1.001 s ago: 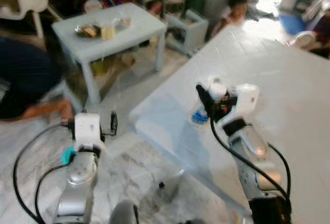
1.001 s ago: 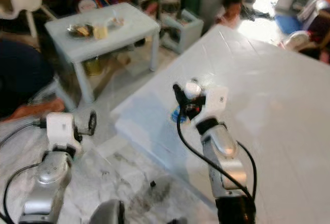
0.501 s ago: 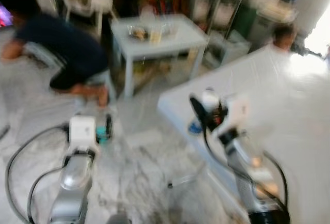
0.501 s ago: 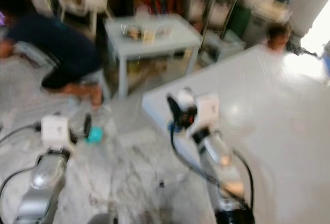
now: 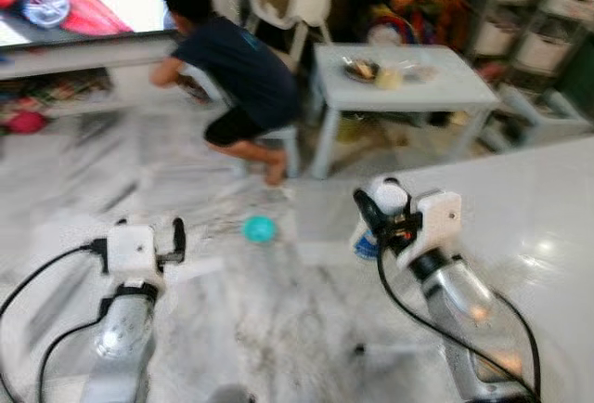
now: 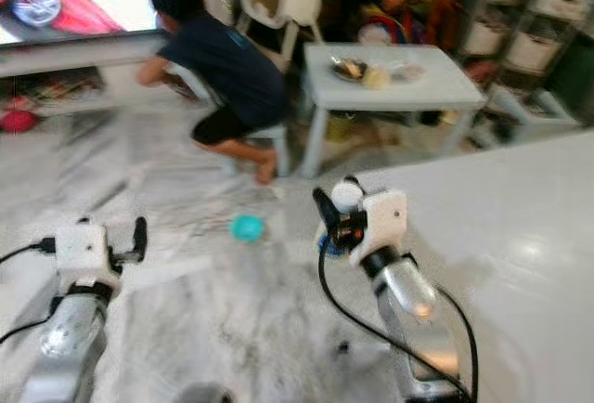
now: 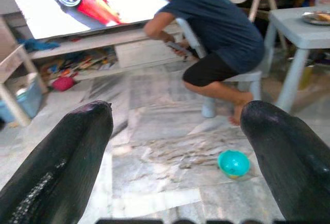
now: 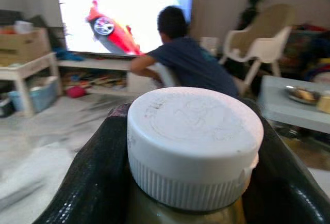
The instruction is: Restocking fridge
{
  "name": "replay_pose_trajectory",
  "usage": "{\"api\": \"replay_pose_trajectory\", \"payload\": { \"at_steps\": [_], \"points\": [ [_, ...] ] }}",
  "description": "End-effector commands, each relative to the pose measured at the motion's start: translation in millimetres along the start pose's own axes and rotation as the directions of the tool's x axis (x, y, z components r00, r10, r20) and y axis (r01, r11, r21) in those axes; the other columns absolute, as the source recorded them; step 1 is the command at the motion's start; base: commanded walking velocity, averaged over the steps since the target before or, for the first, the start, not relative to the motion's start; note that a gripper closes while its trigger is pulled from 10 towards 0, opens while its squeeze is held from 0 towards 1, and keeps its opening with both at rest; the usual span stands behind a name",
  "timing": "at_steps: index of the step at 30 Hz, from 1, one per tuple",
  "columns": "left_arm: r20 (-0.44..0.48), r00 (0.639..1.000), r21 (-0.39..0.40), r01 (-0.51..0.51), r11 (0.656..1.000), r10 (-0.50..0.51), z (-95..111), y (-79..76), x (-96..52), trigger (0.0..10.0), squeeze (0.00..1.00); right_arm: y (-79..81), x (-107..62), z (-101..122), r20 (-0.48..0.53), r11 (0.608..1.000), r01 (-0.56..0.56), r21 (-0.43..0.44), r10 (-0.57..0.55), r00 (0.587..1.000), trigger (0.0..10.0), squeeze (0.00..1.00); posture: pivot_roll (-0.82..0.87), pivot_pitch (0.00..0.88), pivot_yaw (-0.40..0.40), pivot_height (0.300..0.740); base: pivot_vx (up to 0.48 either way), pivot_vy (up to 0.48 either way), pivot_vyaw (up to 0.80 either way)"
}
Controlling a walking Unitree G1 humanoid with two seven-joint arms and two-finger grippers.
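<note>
Right tool (image 5: pixel 376 210) clamped on a white-capped bottle (image 8: pixel 195 146) — black fingers (image 8: pixel 90 182) hugging both sides just under the cap, held up over the edge of the big white worktop (image 5: pixel 548 227). Left tool (image 7: pixel 175 146) spread wide, gripping nothing, out over the marble floor (image 5: pixel 278 310). Further out: teal bowl (image 5: pixel 259 228) on that floor, a person (image 5: pixel 237 73) crouched beside a small pale worktop (image 5: pixel 408 83) with a plate (image 5: pixel 360 70) on it, big screen (image 7: pixel 103 2) behind.
</note>
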State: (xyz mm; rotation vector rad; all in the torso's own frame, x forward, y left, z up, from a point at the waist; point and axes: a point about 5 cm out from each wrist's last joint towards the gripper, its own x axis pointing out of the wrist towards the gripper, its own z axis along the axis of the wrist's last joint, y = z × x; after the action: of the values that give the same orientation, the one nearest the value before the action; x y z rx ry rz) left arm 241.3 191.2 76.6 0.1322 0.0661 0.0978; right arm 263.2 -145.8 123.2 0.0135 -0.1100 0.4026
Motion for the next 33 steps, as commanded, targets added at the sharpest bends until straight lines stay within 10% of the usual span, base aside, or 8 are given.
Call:
{"api": "replay_pose_trajectory", "payload": {
  "at_steps": [1, 16, 33],
  "points": [
    [0.002, 1.0, 0.018, -0.009, 1.0, 0.009, 0, 6.1, 0.8, 10.0, 0.0, 2.0, 5.9, 9, 0.05, 1.0, -0.004, -0.014, 0.004, 0.999, 10.0, 0.0, 0.07, 0.0, -0.023, 0.74, 0.0, 0.0, 0.8],
    [-0.004, 0.993, 0.073, 0.117, 0.99, -0.117, 0, -7.0, 12.1, 10.0, 0.0, -19.6, 0.6, 0, 0.046, 0.987, 0.145, -0.075, -0.142, 0.989, 10.0, 0.0, 0.02, 0.0, 0.037, 0.74, 0.0, 0.0, 0.8],
    [0.02, 0.995, 0.073, 0.099, 0.992, -0.101, 1, -7.2, 16.7, 10.0, 0.0, -3.4, 29.3, 8, 0.109, 0.995, 0.059, -0.084, -0.05, 0.993, 10.0, 0.0, 0.06, 0.0, 0.006, 0.74, 0.0, 0.0, 0.79]
  ]
}}
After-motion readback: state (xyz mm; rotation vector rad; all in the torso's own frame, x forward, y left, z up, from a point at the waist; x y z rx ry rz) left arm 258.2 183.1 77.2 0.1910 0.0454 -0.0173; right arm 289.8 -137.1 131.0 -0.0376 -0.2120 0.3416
